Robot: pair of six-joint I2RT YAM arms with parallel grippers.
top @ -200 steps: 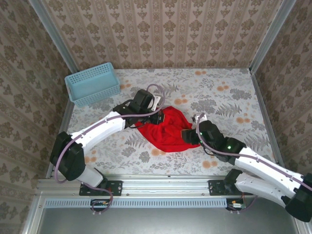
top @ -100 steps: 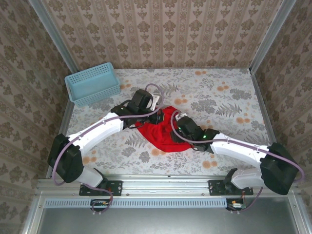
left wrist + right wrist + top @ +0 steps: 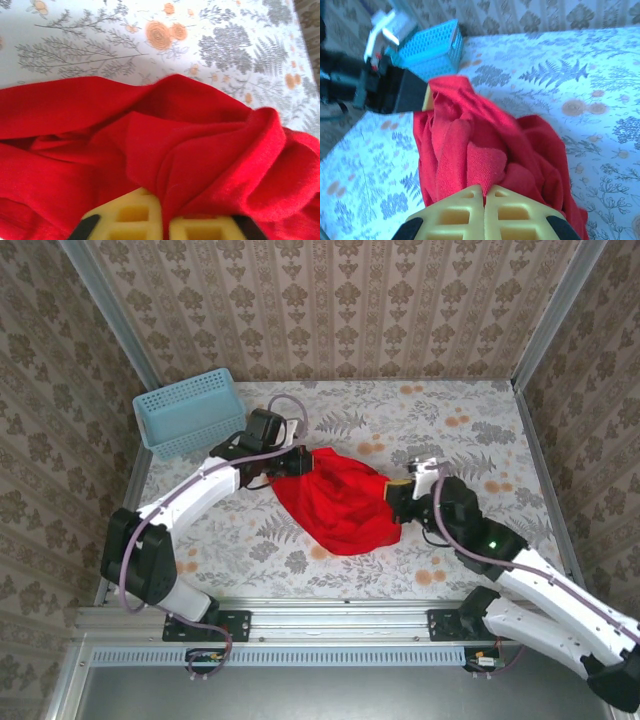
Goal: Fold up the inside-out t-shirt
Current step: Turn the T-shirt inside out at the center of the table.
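Both arms have drawn apart in the last second, stretching the inside-out t-shirt [image 3: 340,505] between them. The left gripper [image 3: 299,462] pinches one edge and the right gripper [image 3: 396,502] has clamped onto a bunched fold, likely spreading the shirt for folding.

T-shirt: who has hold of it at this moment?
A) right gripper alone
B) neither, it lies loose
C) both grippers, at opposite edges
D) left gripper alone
C: the left gripper pinches a fold of the t-shirt, the right gripper is shut on the opposite edge, and the cloth spans between them.
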